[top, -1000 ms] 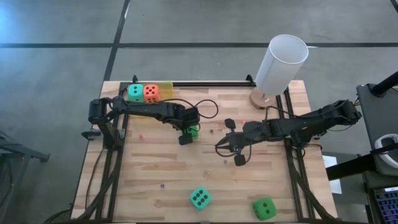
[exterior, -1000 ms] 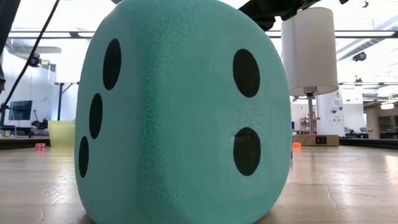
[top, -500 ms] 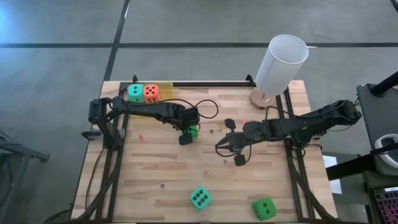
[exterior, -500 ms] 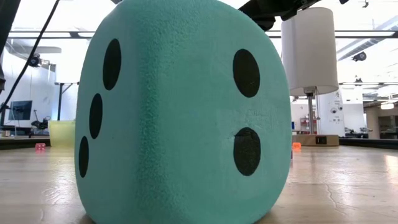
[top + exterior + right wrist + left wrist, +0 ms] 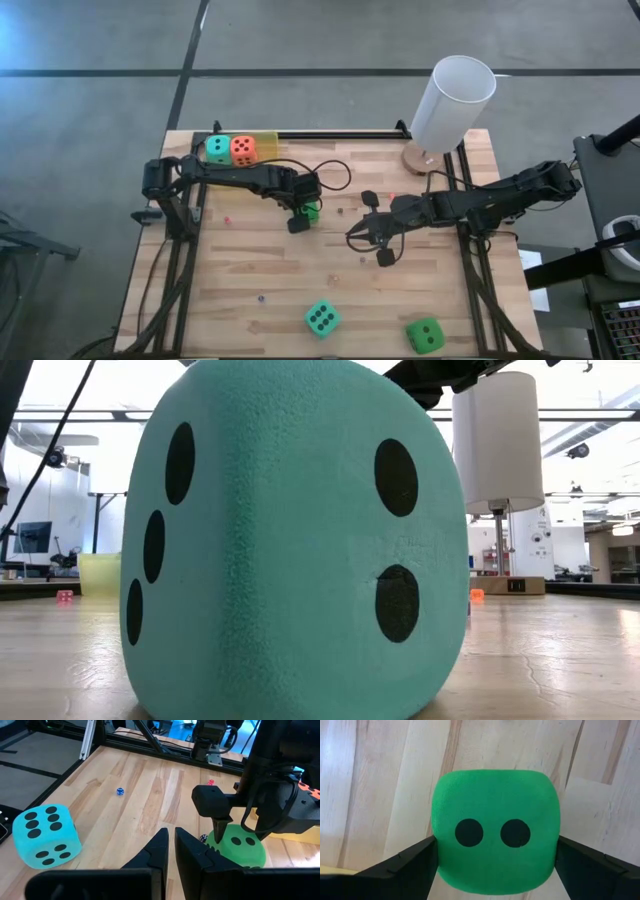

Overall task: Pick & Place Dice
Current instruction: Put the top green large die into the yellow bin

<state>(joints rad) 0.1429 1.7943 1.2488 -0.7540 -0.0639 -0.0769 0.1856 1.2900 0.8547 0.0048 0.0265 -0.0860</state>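
— What lies nearest?
— A teal die [image 5: 321,318] and a green die [image 5: 424,334] sit at the table's [image 5: 240,270] near edge.

— And mid-table?
— The left gripper [image 5: 302,212] straddles another green die [image 5: 495,837], fingers [image 5: 405,867] pressed to its flanks, die resting on the wood. To its right, the right gripper [image 5: 375,240] hangs with fingers nearly together, holding nothing.

— Farthest?
— A teal die [image 5: 217,148] and the orange-red die [image 5: 242,149] rest in the yellow tray [image 5: 267,142], far left.
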